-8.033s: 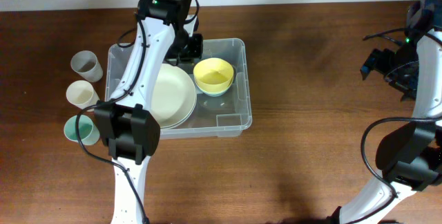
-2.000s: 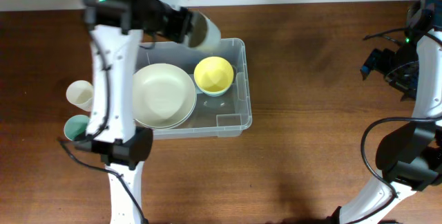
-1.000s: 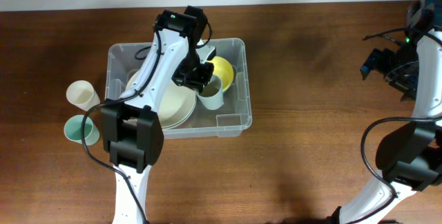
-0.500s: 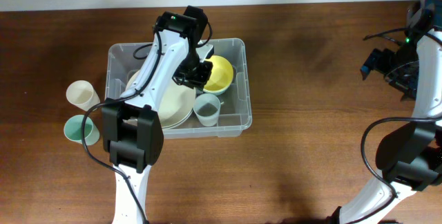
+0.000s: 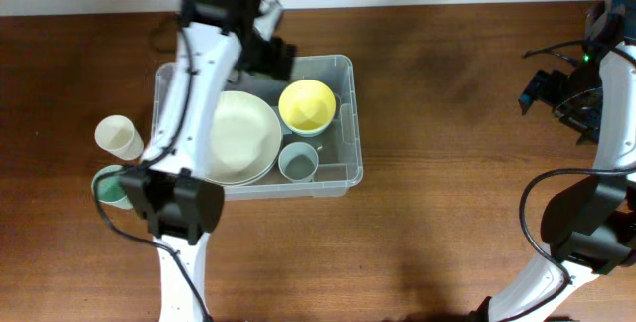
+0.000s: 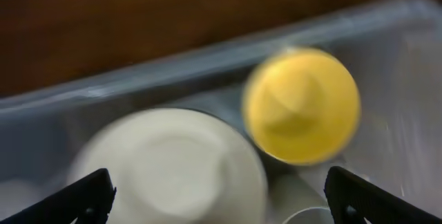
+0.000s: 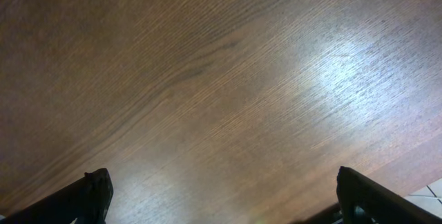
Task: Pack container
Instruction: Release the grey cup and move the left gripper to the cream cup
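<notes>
The clear container (image 5: 352,123) sits left of centre on the table. Inside it are a cream plate (image 5: 238,138), a yellow bowl (image 5: 306,106) and a grey cup (image 5: 297,161) standing upright near the front. My left gripper (image 5: 270,58) hovers above the container's back edge, open and empty. The blurred left wrist view shows the yellow bowl (image 6: 302,105), the plate (image 6: 173,165) and the container's rim (image 6: 207,65) below the wide-apart fingertips (image 6: 90,196). My right gripper (image 5: 556,93) is far off at the right, open over bare wood (image 7: 228,79).
A cream cup (image 5: 117,136) and a green cup (image 5: 109,185) stand on the table left of the container; the left arm partly covers the green one. The table's back edge runs along the top of the overhead view.
My left gripper opened and let go of the grey cup, which now stands in the container. It then rose and drew back toward the rear edge. The right arm has not moved.
</notes>
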### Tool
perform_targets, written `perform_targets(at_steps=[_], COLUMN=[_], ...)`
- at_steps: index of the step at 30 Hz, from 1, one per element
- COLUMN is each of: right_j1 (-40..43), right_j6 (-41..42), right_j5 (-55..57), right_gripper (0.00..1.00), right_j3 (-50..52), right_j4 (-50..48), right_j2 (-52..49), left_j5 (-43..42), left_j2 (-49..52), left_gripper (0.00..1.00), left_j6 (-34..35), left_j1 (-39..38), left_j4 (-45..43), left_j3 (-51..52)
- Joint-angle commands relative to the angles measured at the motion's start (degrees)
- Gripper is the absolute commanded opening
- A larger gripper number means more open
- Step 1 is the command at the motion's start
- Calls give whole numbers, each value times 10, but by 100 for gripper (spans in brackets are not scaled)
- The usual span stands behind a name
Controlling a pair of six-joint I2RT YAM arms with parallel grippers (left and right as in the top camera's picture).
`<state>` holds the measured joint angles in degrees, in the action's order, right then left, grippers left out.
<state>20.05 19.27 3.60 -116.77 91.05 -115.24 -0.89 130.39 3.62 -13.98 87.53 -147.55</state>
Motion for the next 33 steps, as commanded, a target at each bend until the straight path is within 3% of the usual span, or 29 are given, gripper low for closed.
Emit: perform_targets(at_steps=[1, 7, 10, 16, 21, 33], right_j1=[2, 2, 2, 2, 2, 2], right_j6=[-2, -2, -2, -2, -2, -2], right_j5=[3, 3, 3, 3, 3, 3], right_gripper=[99, 99, 99, 99, 99, 99], right_j3=[0, 0, 0, 0, 0, 0], right_j4=[0, 0, 0, 0, 0, 0], right_j2=[6, 6, 6, 6, 6, 6], left_j5=[79, 97, 96, 68, 50, 52], left_j2=[-1, -1, -1, -1, -1, -1], left_gripper=[99, 100, 99, 99, 99, 99], left_j6=[89, 216, 241, 212, 212, 212], left_j1=[60, 181, 240, 325, 356, 368], left_j4=[21, 58, 81, 92, 87, -47], left_j3=[-66, -81, -80, -40, 63, 262])
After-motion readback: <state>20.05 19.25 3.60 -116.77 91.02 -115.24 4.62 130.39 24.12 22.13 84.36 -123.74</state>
